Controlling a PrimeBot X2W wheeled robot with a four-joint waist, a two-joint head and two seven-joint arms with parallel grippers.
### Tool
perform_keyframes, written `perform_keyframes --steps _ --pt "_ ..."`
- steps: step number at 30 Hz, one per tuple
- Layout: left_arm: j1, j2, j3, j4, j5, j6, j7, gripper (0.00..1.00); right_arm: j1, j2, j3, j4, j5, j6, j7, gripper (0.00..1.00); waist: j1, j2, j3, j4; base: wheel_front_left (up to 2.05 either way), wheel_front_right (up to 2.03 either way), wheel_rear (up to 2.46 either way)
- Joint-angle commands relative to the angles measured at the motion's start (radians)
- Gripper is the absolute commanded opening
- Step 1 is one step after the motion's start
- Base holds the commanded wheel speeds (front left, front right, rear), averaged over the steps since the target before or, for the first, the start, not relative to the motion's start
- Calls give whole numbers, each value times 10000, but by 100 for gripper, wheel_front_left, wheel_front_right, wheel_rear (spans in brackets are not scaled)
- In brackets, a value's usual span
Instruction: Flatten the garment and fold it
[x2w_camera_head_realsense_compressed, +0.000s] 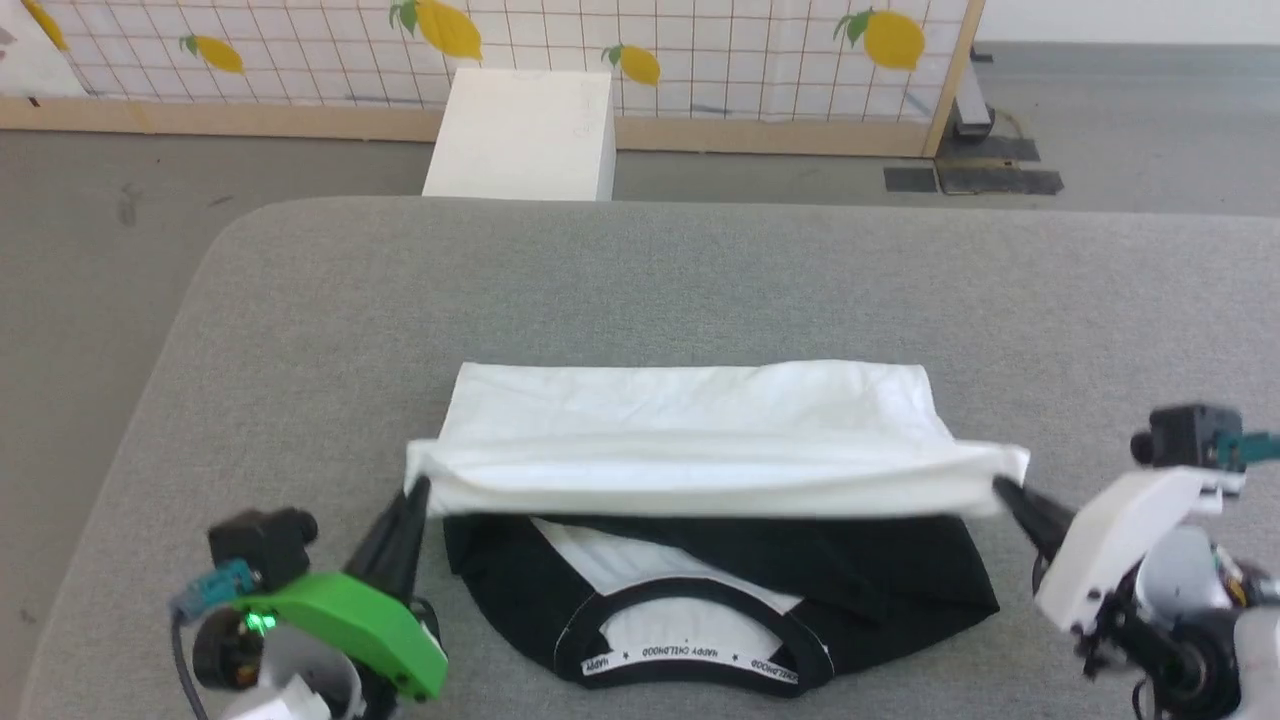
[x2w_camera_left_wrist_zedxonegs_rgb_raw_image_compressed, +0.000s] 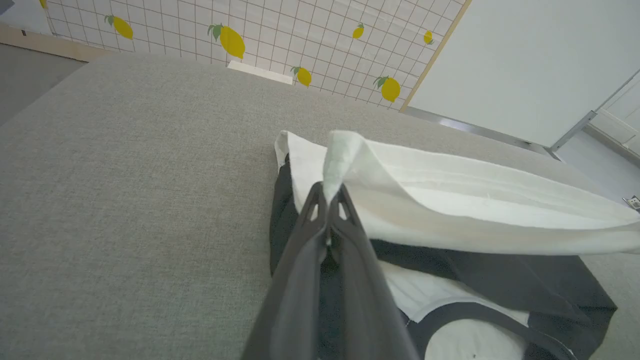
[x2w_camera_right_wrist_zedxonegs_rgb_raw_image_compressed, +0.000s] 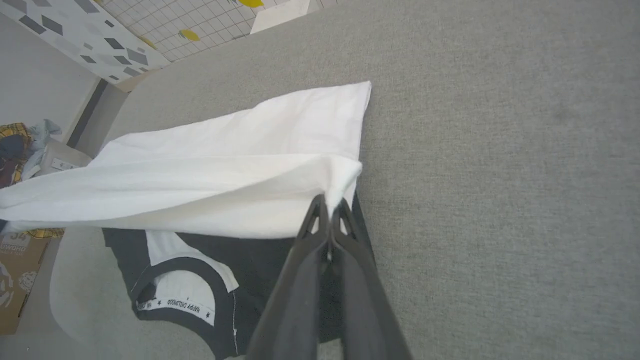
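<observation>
The garment (x2w_camera_head_realsense_compressed: 690, 440) lies on the grey table (x2w_camera_head_realsense_compressed: 700, 280), white body folded toward me, black sleeves and collar with dark lettering on a white band at the near edge. Its white hem is raised in a taut band between both grippers. My left gripper (x2w_camera_head_realsense_compressed: 418, 488) is shut on the hem's left corner; in the left wrist view the gripper (x2w_camera_left_wrist_zedxonegs_rgb_raw_image_compressed: 331, 192) pinches the white cloth of the garment (x2w_camera_left_wrist_zedxonegs_rgb_raw_image_compressed: 450, 195). My right gripper (x2w_camera_head_realsense_compressed: 1000, 486) is shut on the right corner; the right wrist view has the gripper (x2w_camera_right_wrist_zedxonegs_rgb_raw_image_compressed: 330, 202) clamped on the garment (x2w_camera_right_wrist_zedxonegs_rgb_raw_image_compressed: 225, 165).
A white box (x2w_camera_head_realsense_compressed: 525, 135) stands on the floor beyond the table's far edge, in front of a lemon-print grid panel (x2w_camera_head_realsense_compressed: 700, 50). Bare grey table surface stretches behind and to both sides of the shirt. A cardboard box (x2w_camera_right_wrist_zedxonegs_rgb_raw_image_compressed: 17, 272) sits on the floor.
</observation>
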Motion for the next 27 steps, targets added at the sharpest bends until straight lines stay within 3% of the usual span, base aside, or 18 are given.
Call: perform_keyframes --steps 1,18,19,20,21,27 --pt "227 -65 -23 109 -49 90 -69 0 293 58 -3 -32 -89 -15 -28 0 2 0 -25 14 0 0 0" --pt "503 -54 -323 2340 -71 550 638 0 1273 232 557 1292 -667 -15 -410 0 2 0 5 11 0 0 0" --pt "501 -79 -304 2384 -126 580 682 34 1291 222 570 1313 -694 -15 -400 4 2 0 -14 10 0 0 0" --pt "511 -97 -290 2427 -179 618 758 78 1313 214 580 1320 -686 -15 -378 43 2 0 -41 9 0 0 0" --pt "518 -82 -285 2443 -191 652 802 100 1349 191 603 1297 -664 -15 -328 100 2 0 -78 6 0 0 0" --pt "897 28 243 2277 -930 984 1435 100 1716 -13 472 444 -28 -15 160 100 2 0 -264 -38 0 0 0"
